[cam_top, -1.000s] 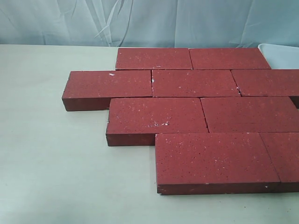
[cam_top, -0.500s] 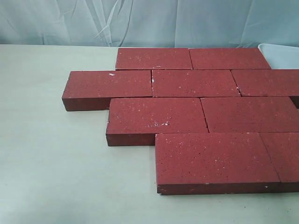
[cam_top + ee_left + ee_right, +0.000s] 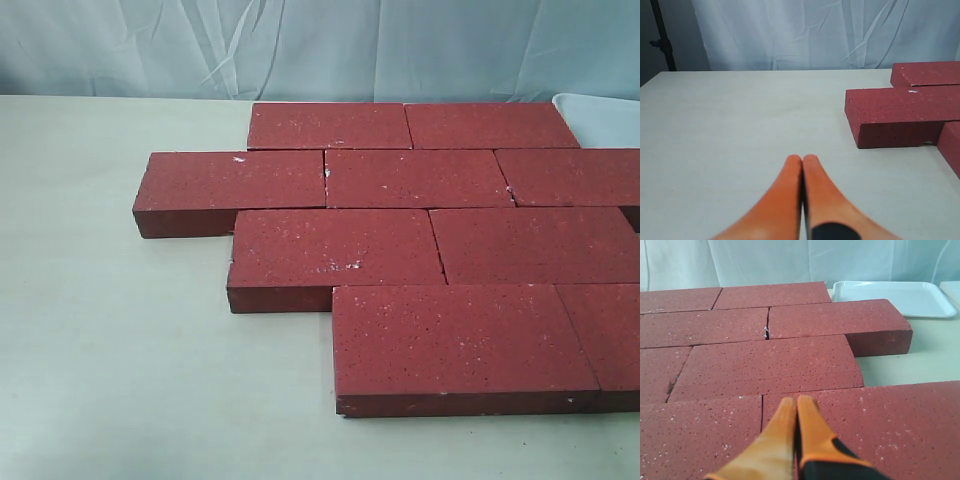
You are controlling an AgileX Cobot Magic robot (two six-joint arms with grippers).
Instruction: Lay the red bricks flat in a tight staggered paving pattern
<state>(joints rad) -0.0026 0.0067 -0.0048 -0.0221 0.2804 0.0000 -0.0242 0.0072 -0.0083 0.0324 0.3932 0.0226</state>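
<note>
- While the red bricks (image 3: 400, 245) lie flat in four staggered, touching rows on the table (image 3: 100, 360), my left gripper (image 3: 802, 160) hangs closed and empty beside them.
- My right gripper (image 3: 796, 401), closed and empty too, hangs over the red bricks.

On table (image 3: 110, 350), red bricks (image 3: 415, 180) flat, four staggered rows; tray (image 3: 610, 120) behind, right

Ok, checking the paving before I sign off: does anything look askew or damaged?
Mostly tidy: the red bricks lie flat and staggered. A small white chip marks one joint, and a seam nearby gapes slightly wider than the rest.
</note>
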